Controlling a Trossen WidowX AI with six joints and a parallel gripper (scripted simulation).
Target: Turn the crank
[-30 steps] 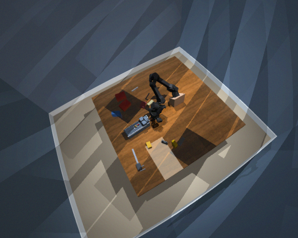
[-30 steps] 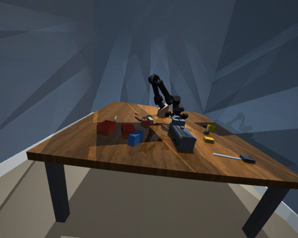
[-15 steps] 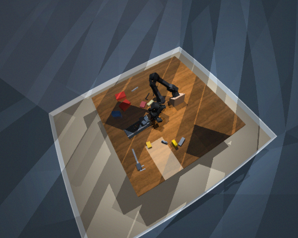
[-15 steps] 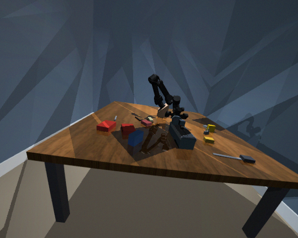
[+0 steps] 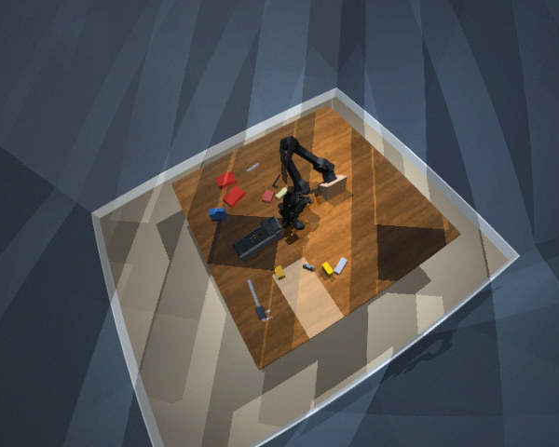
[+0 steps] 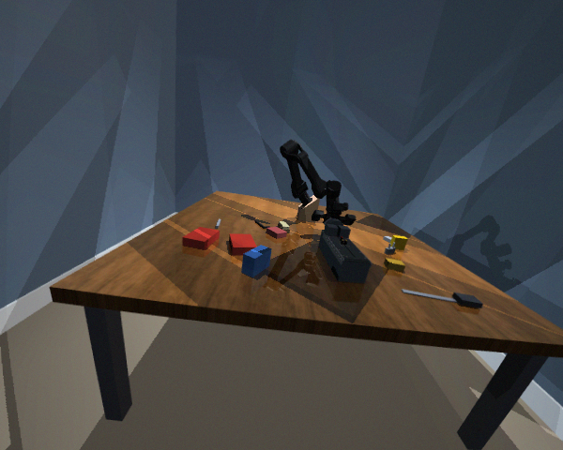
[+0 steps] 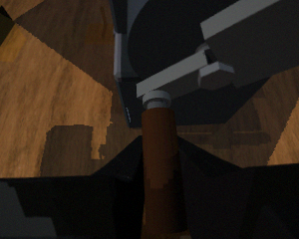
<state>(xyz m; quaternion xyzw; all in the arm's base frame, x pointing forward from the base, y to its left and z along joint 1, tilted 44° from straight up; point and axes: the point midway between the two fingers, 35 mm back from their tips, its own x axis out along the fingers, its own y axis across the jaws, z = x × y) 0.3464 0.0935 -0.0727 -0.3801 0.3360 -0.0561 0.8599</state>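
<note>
The dark grey machine [image 5: 248,249] [image 6: 354,270] [image 7: 199,112] stands on the table. My gripper [image 7: 156,141] is shut on the crank's brown handle [image 7: 158,131], one finger on each side, at the machine's end nearest the arm's base. The grey crank arm [image 7: 174,76] runs from the handle's end up and right to its hub in the wrist view. Small red and brass-coloured details [image 5: 255,237] show on the machine's top, too small to tell whether the pointer is level with the zero marks. The top and exterior views do not show the handle clearly.
Two red blocks [image 5: 225,180] [image 5: 234,196] and a blue block [image 5: 217,214] [image 6: 256,262] lie off one side of the machine. A yellow block [image 5: 279,272] [image 6: 394,264] and a hammer [image 5: 260,312] [image 6: 466,299] lie off the other. A pink block [image 5: 268,196] lies near the arm.
</note>
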